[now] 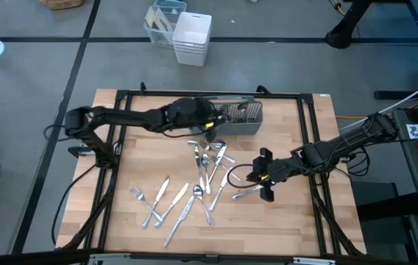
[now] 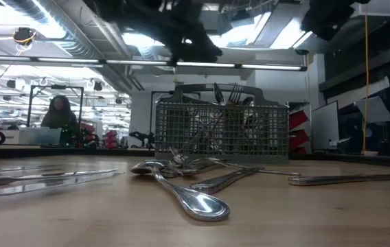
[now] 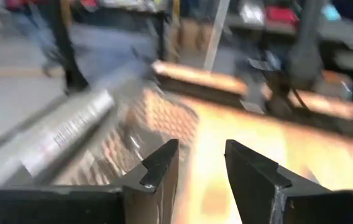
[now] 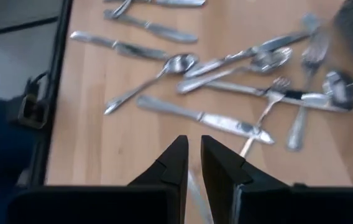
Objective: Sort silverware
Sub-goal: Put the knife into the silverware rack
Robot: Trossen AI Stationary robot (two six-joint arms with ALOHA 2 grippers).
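Note:
Several silver forks, spoons and knives [image 1: 205, 165] lie loose on the middle of the wooden table, and also show in the low view [image 2: 188, 195] and the right wrist view [image 4: 226, 81]. The grey mesh caddy [image 1: 242, 114] stands at the far edge with a few pieces upright in it [image 2: 226, 96]. My left gripper [image 1: 210, 125] hovers open at the caddy's left end with nothing between its fingers [image 3: 201, 165]. My right gripper [image 1: 257, 179] hangs above the table to the right of the pile, nearly shut and empty. My right gripper has nothing between its two fingers [image 4: 173, 162]. Only a strip of a piece on the table shows in the narrow gap, beyond the fingers. The fingers slant down toward the table from its right side.
A black frame rail [image 1: 121, 96] runs around the table. White stacked bins [image 1: 192, 37] stand on the floor beyond the far edge. A person [image 2: 59, 113] sits far back in the room. Bare wood lies at the table's near edge [image 1: 253, 228].

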